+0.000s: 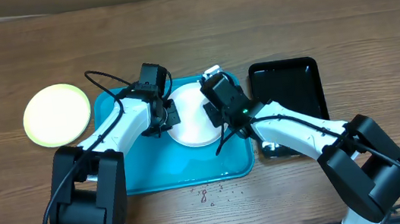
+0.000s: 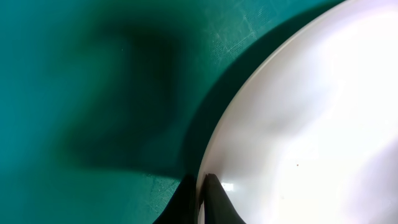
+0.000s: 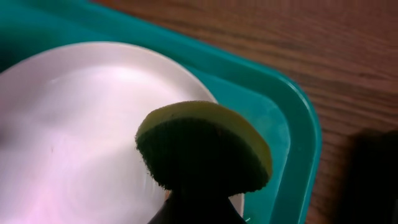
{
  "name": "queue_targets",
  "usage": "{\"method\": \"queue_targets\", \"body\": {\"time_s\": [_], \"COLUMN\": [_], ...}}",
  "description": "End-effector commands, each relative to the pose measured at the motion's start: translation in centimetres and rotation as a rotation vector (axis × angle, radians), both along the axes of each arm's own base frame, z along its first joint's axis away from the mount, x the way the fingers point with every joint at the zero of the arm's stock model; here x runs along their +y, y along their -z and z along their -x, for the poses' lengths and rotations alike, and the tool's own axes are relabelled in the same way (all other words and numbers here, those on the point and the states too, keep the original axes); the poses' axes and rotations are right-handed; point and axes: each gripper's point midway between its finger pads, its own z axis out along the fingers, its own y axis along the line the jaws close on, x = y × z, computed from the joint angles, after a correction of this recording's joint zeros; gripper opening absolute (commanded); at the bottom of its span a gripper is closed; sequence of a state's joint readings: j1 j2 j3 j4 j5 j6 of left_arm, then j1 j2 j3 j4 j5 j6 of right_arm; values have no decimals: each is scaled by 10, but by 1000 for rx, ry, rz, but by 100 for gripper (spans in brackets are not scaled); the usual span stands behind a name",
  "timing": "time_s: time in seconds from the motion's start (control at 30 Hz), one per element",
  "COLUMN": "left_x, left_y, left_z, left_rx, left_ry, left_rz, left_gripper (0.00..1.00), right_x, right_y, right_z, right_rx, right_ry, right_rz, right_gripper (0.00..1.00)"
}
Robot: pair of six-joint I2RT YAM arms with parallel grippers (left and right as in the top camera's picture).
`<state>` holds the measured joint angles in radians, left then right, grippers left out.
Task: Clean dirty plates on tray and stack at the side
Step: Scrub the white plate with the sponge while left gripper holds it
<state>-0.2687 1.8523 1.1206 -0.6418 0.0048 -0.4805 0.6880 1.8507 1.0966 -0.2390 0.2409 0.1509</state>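
Two wrist cams give us what overhead hides: left gripper (image 2: 200, 190) pinching white plate (image 2: 311, 124) at rim, right gripper (image 3: 195, 211) clamped round sponge (image 3: 205, 146); yellow-green plate (image 1: 56, 114) shows overhead only.

No text, label, brand, number or sign can be read in any of the three views. The turquoise tray (image 1: 154, 171), the white plate (image 1: 190, 128) on it, the yellow-green plate (image 1: 56, 114) at the left of the overhead frame and the black tray (image 1: 287, 90) at the right all show plain, unmarked surfaces.
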Motion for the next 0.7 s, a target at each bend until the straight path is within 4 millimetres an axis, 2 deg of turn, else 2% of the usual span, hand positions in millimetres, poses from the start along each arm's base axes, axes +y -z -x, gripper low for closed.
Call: {"method": "queue_targets", "body": {"time_s": [0.0,0.13,0.17,0.23,0.27,0.3,0.47,0.53,0.63,0.67], "left_x": [5,5,5,6,5,6,6,6,5,5], "left_y": [17,17,17,17,17,17,17,17,17,17], "left_z": [14,14,15,15,15,15,15,15,15,15], "left_rx": [50,52,52,53,53,53,54,53,53,52], "left_ry": [-10,-10,-10,-10,-10,-10,-10,-10,-10,-10], "left_rz": [-35,-35,-35,-35,-35,-36,-36,-35,-35,-35], "left_gripper": [4,4,4,4,4,4,4,4,4,4], "right_x": [-2,4,5,6,6,6,4,4,4,4], "right_y": [-6,-3,-3,-4,-5,-4,-2,0,5,6], "right_z": [-4,2,2,1,0,0,3,3,3,4], "right_rx": [-24,12,9,3,2,2,15,17,26,29], "right_ry": [5,-26,-27,-26,-27,-26,-26,-26,-26,-26], "right_rz": [6,-20,-23,-27,-28,-28,-19,-17,-11,-9], "right_gripper": [12,22,29,56,65,67,66,63,52,45]}}
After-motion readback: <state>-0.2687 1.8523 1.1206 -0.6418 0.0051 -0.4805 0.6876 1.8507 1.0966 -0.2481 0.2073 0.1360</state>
